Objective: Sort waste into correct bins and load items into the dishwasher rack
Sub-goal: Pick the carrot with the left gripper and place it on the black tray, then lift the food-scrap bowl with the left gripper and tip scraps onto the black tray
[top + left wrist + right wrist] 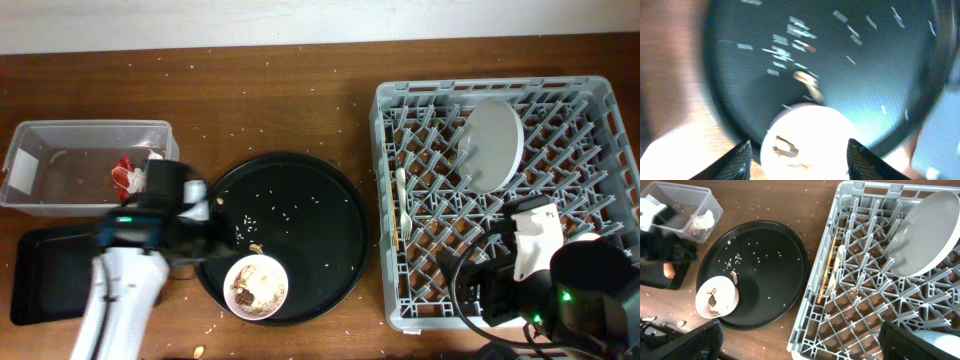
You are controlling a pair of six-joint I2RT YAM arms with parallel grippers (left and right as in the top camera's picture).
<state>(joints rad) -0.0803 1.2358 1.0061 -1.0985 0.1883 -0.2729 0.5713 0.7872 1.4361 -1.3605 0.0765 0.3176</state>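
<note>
Rack [505, 200]: big square grey plastic crate with a peg grid floor, stiff, right half of the surface. It stays where it is.

Round black tray [300, 170]: matte, shallow lip, centre, scattered with rice grains [268, 210].

Clear tub [85, 135]: thin rigid plastic, far left. Black rectangular tray [40, 275] sits just near of it.

Plate [495, 145]: pale, smooth, already tilted on edge between pegs at the far side of the rack.

Bowl [256, 286]: the live item, on the near edge of the round tray, upright, brown scraps inside.
- Looks rigid, glossy and light. I expect it to be slippery and chippable if it is ceramic.
- Best hold is probably a pinch on the rim wall, one finger inside and one outside. A grip across the full width risks it squirting out.
- Keep it level until the scraps are dumped.

Left gripper [797, 155]: released, jaws spread, well above the round tray's left edge, no contact visible. The wrist view is motion-blurred.

Right gripper [800, 345]: released, empty, over the rack's near part.

Chopstick [828, 265] and white fork [836, 270]: thin, stiff, lying in the rack's left columns.

Red wrapper [124, 176] and tissue [704, 219]: crumpled, soft, in the tub. Carrot stick [669, 270] is in the black tray.
</note>
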